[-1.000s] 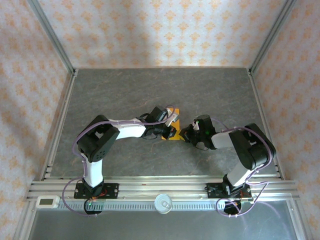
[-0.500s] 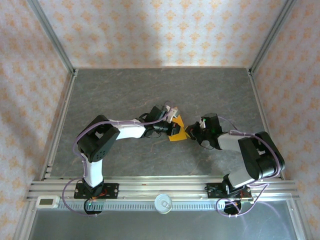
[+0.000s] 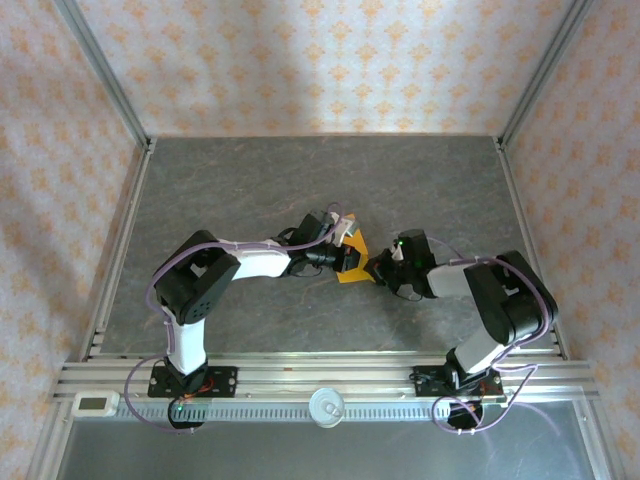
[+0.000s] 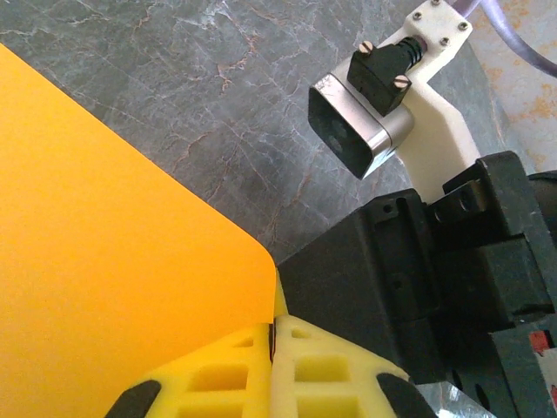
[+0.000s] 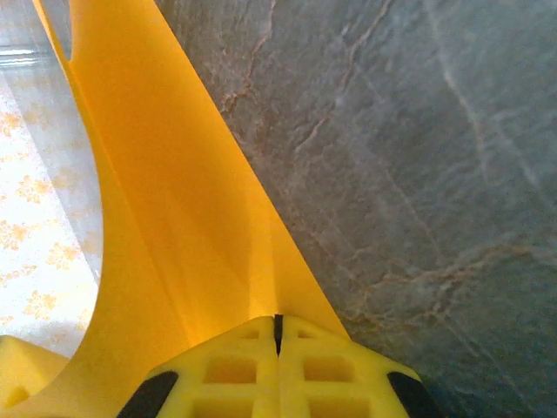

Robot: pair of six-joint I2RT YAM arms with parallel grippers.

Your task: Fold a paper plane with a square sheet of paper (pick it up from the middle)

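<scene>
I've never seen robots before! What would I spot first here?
The bright orange paper jumps out, in the middle of the grey table. Both arms reach in to it from either side. The left gripper and the right gripper each pinch the paper, shut tight on it.

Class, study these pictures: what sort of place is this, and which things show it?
Probably a robot test cell, not a home: an aluminium frame holding patterned backdrop panels encloses a grey stone-look table, and the left arm and right arm are bolted to a rail at its near edge.
</scene>
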